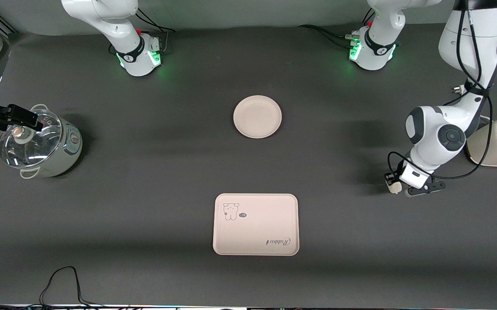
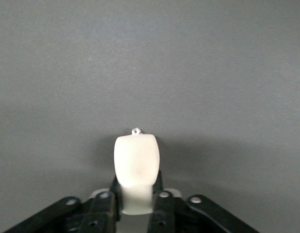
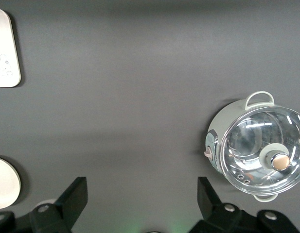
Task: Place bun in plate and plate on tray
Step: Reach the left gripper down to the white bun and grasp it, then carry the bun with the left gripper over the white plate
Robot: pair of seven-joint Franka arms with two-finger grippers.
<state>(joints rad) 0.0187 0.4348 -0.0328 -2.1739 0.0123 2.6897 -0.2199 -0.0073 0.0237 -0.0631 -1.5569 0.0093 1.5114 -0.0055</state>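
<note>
Tray (image 1: 256, 224) reads "Rabbit"; left tool (image 1: 397, 187) grips bun (image 2: 136, 167).

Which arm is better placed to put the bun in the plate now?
The left arm. The left gripper is already shut on the bun, over bare table at its own end. The right gripper is open above the pot, holding nothing. The plate lies between both arms.

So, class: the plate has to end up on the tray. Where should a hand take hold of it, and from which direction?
Grip the plate at its low raised rim, one finger over the lip and one under it, coming in low from the edge. It is round, shallow and lies flat, too wide to span. The right hand is open and free over the table; the left hand holds the bun.
</note>
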